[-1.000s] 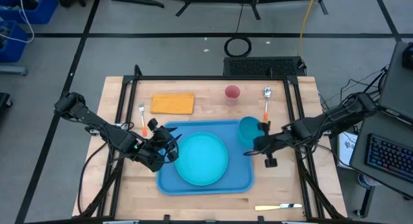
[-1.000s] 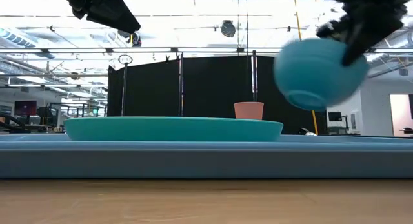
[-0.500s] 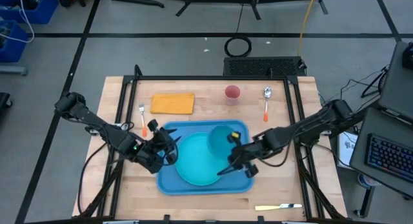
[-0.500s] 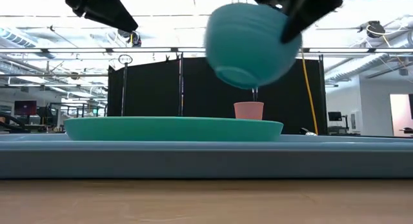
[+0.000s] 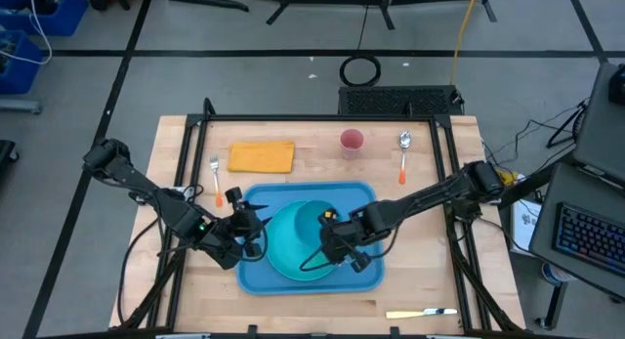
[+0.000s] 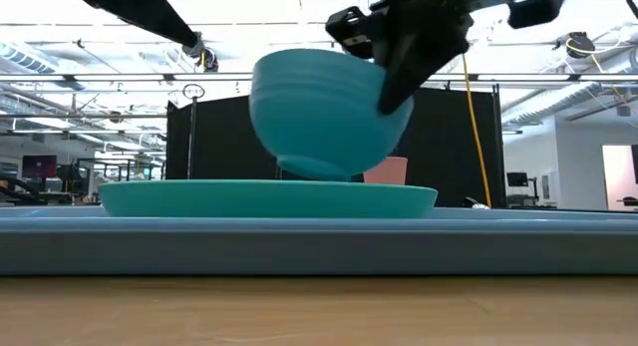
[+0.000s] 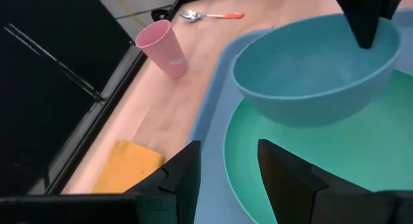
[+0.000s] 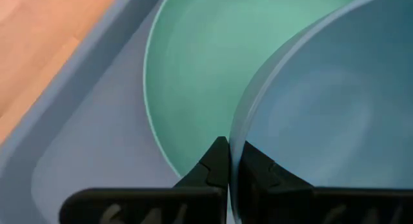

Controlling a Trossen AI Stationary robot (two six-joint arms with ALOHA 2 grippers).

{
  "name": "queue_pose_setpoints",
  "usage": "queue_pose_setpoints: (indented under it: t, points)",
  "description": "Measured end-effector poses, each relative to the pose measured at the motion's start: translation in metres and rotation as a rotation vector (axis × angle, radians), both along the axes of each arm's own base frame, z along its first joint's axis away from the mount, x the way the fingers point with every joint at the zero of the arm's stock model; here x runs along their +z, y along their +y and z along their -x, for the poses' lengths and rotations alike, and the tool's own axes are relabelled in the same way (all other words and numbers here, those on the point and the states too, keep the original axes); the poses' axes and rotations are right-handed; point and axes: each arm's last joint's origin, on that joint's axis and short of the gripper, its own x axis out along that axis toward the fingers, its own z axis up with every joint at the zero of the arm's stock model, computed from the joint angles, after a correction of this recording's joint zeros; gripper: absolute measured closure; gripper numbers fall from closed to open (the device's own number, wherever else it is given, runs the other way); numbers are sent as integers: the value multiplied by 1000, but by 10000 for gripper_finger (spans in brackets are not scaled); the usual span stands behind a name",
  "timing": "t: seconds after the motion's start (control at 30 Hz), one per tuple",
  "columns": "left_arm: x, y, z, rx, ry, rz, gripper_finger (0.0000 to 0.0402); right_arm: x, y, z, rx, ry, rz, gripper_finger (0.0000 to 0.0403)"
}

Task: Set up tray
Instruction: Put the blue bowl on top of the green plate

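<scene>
A: Right end effector (image 5: pixel 332 243) is over the middle of the light-blue tray (image 5: pixel 363 197), fingers pinched tight on the rim of a teal bowl (image 6: pixel 317 112).

B: And that bowl is tilted, hanging just above the round teal plate (image 6: pixel 267 198); from table height I can't tell if its base touches.

A: The tray itself sits flat on the wooden counter (image 5: pixel 439 280), centre front, with the plate inside it.

B: Left end effector (image 7: pixel 227 161) is parked at the tray's left edge, fingers parted with a narrow gap, gripping nothing.

A: Behind the tray along the counter: an orange napkin (image 5: pixel 261 156), a small fork (image 5: pixel 215 177) beside it, a pink cup (image 5: pixel 352 141), and a spoon with an orange handle (image 5: pixel 403 151).

B: A knife (image 5: pixel 420 314) lies near the front right edge, well apart from the tray.
</scene>
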Motion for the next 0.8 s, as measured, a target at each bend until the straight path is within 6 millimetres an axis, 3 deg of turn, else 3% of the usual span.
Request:
queue_pose_setpoints:
  t: [0.27, 0.47, 0.8]
  points:
    - [6, 1, 4, -38, 5, 11, 243, -4, 5, -17, 73, -12, -62, 403]
    - [16, 2, 12, -64, -21, 41, 243, -22, 7, -27, 88, 42, -37, 403]
    - [17, 0, 15, -88, -13, 26, 243, -26, 4, -31, 106, 51, -27, 403]
